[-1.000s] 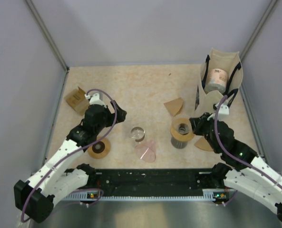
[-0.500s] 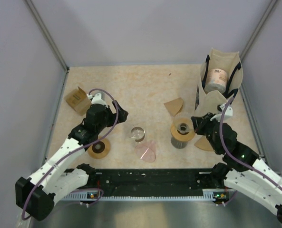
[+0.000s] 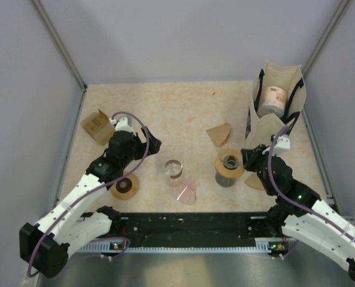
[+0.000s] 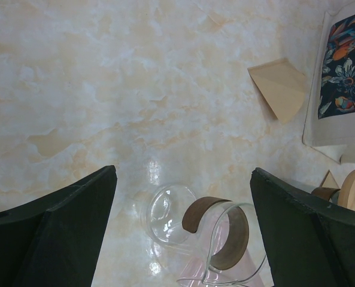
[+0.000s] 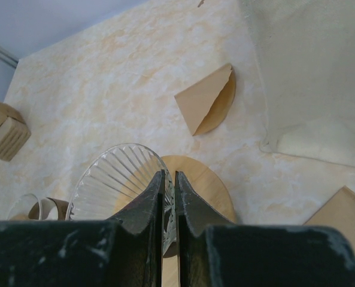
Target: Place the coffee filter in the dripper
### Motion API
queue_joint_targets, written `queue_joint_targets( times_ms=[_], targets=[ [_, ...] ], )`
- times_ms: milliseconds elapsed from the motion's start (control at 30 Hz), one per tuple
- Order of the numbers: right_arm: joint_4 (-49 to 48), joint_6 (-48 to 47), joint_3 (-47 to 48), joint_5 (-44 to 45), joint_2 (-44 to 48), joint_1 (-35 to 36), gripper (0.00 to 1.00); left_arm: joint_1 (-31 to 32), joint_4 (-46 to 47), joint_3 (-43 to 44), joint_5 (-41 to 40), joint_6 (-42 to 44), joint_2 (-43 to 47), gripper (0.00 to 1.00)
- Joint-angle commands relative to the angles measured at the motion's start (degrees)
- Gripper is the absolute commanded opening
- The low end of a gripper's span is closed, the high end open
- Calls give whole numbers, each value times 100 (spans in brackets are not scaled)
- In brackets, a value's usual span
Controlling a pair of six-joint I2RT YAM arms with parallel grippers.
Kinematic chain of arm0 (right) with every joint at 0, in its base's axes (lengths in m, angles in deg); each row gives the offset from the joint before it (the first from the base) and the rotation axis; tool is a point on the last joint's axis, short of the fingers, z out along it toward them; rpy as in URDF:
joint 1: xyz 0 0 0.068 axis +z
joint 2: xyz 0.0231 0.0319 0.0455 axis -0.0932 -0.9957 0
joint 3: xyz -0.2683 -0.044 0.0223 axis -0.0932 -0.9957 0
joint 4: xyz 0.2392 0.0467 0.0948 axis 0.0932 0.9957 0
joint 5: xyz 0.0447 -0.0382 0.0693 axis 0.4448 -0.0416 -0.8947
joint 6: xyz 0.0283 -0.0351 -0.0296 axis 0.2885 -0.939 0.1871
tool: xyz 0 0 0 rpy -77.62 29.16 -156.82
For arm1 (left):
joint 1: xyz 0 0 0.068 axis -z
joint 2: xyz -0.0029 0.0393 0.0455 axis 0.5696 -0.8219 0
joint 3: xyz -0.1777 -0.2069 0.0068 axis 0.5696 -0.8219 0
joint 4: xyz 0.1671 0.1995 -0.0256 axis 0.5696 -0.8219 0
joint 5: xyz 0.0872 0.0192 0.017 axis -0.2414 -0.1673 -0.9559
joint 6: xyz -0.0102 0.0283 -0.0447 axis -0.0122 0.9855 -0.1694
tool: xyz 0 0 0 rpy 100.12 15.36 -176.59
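Note:
The dripper (image 3: 229, 165), a ribbed glass cone on a round wooden collar, stands right of centre. My right gripper (image 3: 245, 157) is shut on its glass rim; in the right wrist view the fingers (image 5: 155, 197) pinch the rim of the dripper (image 5: 111, 176). A folded brown coffee filter (image 3: 219, 134) lies flat behind the dripper and also shows in the right wrist view (image 5: 206, 99) and the left wrist view (image 4: 279, 87). My left gripper (image 3: 151, 143) is open and empty above and left of a glass carafe (image 3: 174, 168); the carafe (image 4: 170, 215) sits between its fingers in the left wrist view.
A second brown filter (image 3: 256, 182) lies partly under my right arm. A pink piece (image 3: 184, 191) lies in front of the carafe. A wooden ring (image 3: 124, 186) and a cardboard box (image 3: 95, 125) are at the left. A tote bag (image 3: 278, 101) holding a can stands at the back right.
My left gripper has edged slightly right and away. My right wrist has shifted a little, still pinching the dripper rim. The dripper has moved with it; the filters have stayed put.

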Motion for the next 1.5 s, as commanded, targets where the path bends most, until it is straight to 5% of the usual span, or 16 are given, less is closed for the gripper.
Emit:
queue_joint_targets(
  times_ms=[0,500,1033,1133,1333,1467],
  targets=[
    [-358,64,-68,94,50,-67,0,-17,256,20,90,106,6,99],
    [398,223,-376,51,94,-93,0,-17,186,29,11,132,24,99],
    [478,-744,-279,-283,-205,-93,0,-17,142,117,72,159,-37,99],
    [407,-867,-174,-415,-336,-84,0,-17,221,196,483,132,-99,99],
    [407,-885,-85,-477,-452,-93,0,219,1037,766,2540,-183,-687,99],
    [398,-894,-129,-530,-320,-85,0,860,1179,1504,2560,-298,-1389,99]
  ],
)
